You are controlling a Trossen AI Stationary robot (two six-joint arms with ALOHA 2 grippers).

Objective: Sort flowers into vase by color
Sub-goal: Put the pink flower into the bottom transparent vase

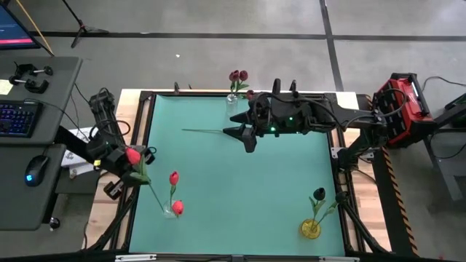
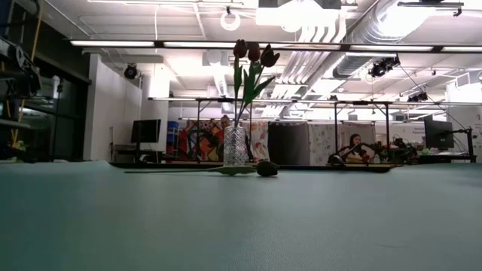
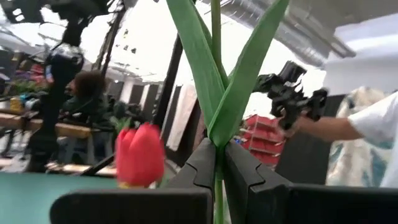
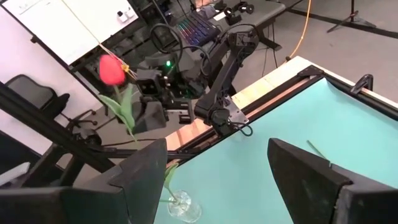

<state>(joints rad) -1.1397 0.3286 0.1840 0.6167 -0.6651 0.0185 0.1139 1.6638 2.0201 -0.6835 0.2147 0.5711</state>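
Note:
My left gripper (image 1: 125, 156) is at the table's left edge, shut on a red-headed flower (image 1: 133, 155) whose stem slants down toward a clear vase (image 1: 170, 211) that holds two red flowers (image 1: 174, 178). I cannot tell whether the stem's end is inside that vase. My right gripper (image 1: 244, 136) is open over the far middle of the table, above a dark-headed flower (image 2: 266, 168) lying flat on the mat, its stem (image 1: 207, 132) pointing toward the table's left. A clear vase (image 1: 234, 94) at the far edge holds maroon flowers. A yellow vase (image 1: 311, 228) holds a black flower (image 1: 318, 194). My left gripper pinches the red flower's green stem (image 3: 217, 177) between its two fingers (image 3: 202, 165), just below the point where the long leaves (image 3: 239, 93) spread. The fingers lie level, across the stem. The flower stands roughly upright in the hold, its head (image 4: 112, 70) above the gripper and the stem running on below.
The green mat has open room in its middle and near part (image 1: 240, 189). A desk with keyboard and mouse (image 1: 18, 120) stands left of the table, and a red unit (image 1: 400, 109) stands beyond the table's right edge, behind the right arm. People and workbenches show in the room beyond.

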